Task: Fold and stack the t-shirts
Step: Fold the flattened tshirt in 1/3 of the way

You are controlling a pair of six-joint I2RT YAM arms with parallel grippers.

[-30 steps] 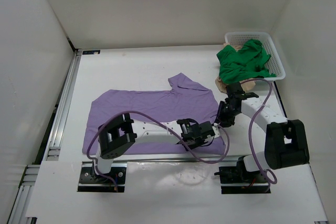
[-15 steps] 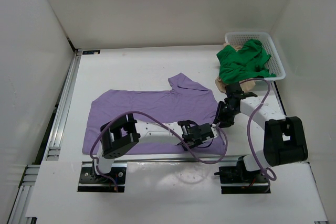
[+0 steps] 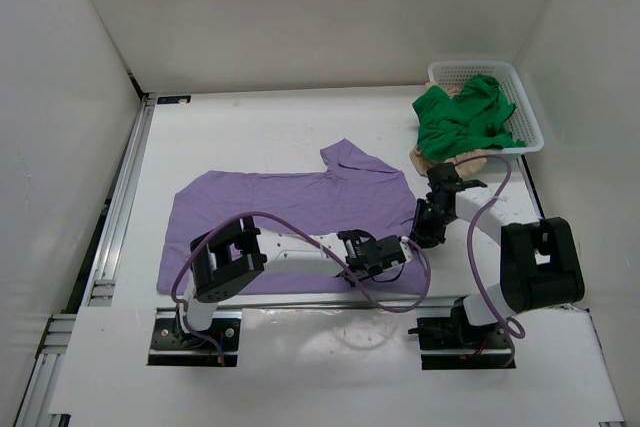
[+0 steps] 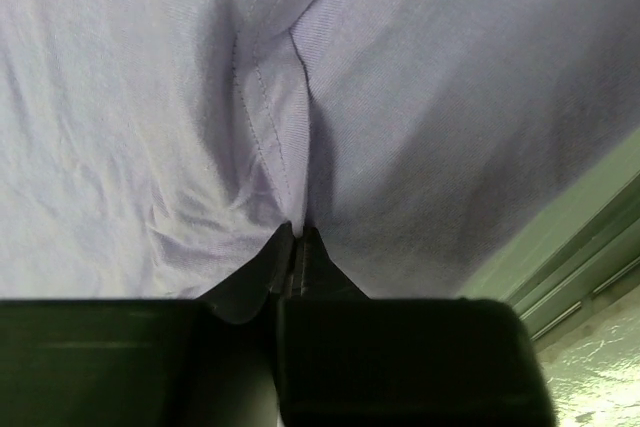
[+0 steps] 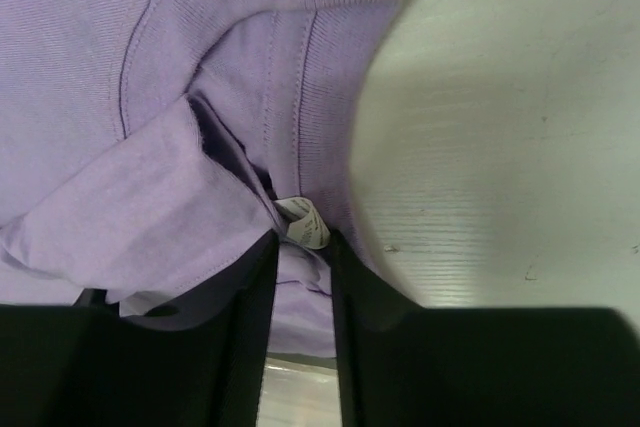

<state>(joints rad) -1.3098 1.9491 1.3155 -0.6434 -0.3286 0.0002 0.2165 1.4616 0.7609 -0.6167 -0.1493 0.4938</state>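
The lavender t-shirt (image 3: 280,207) lies spread on the white table, one sleeve pointing to the back. At its front right hem my left gripper (image 3: 388,253) is shut on a thin raised fold of the lavender cloth (image 4: 290,162), which peaks right at the fingertips (image 4: 298,232). My right gripper (image 3: 424,228) sits at the shirt's right edge. Its fingers stand a little apart, with bunched lavender cloth and a white label (image 5: 303,220) between them. The green t-shirt (image 3: 460,117) spills out of the basket. The beige t-shirt (image 3: 423,159) peeks out below it.
A white mesh basket (image 3: 530,112) stands at the back right corner, by the right wall. A metal rail (image 3: 125,197) runs along the table's left side. Both arm bases stand at the near edge, with purple cables looping over the shirt.
My left gripper has closed, pinching up a fold of the lavender shirt. My right gripper has narrowed slightly and stayed at the shirt's edge.
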